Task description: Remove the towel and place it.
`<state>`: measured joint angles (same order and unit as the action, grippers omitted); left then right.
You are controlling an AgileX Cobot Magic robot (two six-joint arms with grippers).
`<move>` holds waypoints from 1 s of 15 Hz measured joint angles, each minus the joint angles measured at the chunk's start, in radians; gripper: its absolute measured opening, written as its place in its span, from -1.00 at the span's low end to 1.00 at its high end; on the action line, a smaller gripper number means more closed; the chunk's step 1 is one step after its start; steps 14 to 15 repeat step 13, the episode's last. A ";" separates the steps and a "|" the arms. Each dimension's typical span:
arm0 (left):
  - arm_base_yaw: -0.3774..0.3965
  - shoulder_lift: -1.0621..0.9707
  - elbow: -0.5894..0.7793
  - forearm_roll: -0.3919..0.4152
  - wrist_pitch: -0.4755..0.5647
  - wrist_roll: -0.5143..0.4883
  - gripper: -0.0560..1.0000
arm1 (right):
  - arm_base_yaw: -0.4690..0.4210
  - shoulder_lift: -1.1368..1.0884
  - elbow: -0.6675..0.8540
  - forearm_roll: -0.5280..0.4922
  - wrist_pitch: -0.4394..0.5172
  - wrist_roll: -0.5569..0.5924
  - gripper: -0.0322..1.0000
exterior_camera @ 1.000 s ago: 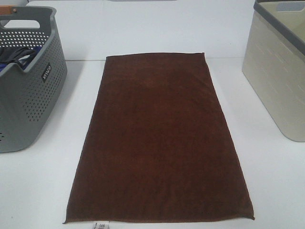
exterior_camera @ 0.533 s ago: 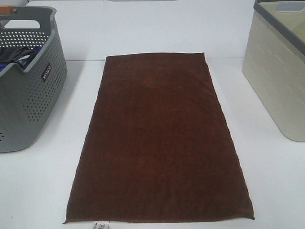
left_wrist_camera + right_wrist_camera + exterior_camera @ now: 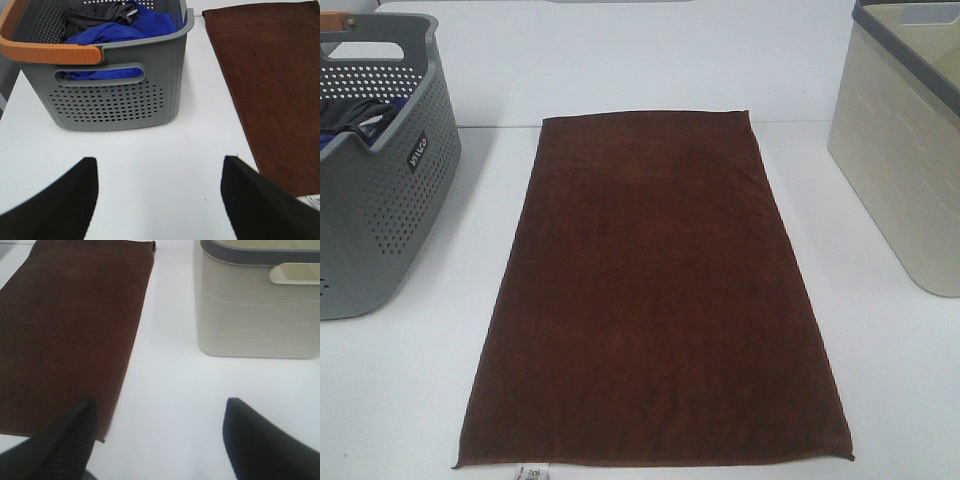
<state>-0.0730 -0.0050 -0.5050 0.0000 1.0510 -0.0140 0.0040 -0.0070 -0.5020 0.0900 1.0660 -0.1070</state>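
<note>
The dark-brown towel [image 3: 655,290] lies spread flat down the middle of the white table, its small white tag [image 3: 531,472] at the near short edge. Neither arm shows in the exterior high view. In the left wrist view my left gripper [image 3: 159,197] hangs open over bare table, the towel [image 3: 272,80] off to one side of it. My right gripper [image 3: 157,437] is open too, above the table just beside the towel's [image 3: 70,335] near corner, with one finger [image 3: 65,442] over that edge. Nothing is held.
A grey perforated basket [image 3: 380,190] with an orange handle [image 3: 47,50] stands at the left, holding blue and dark garments [image 3: 115,27]. A cream bin [image 3: 905,150] with a grey rim stands at the right, also seen in the right wrist view [image 3: 257,305].
</note>
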 joint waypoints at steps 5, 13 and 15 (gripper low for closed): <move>0.000 0.000 0.000 0.000 0.000 0.000 0.37 | 0.000 0.000 0.000 0.000 0.000 0.000 0.38; 0.000 0.000 0.000 0.000 0.000 0.000 0.37 | 0.000 0.000 0.000 0.000 0.000 0.000 0.38; 0.000 0.000 0.000 0.000 0.000 0.000 0.37 | 0.000 0.000 0.000 0.000 0.000 0.000 0.38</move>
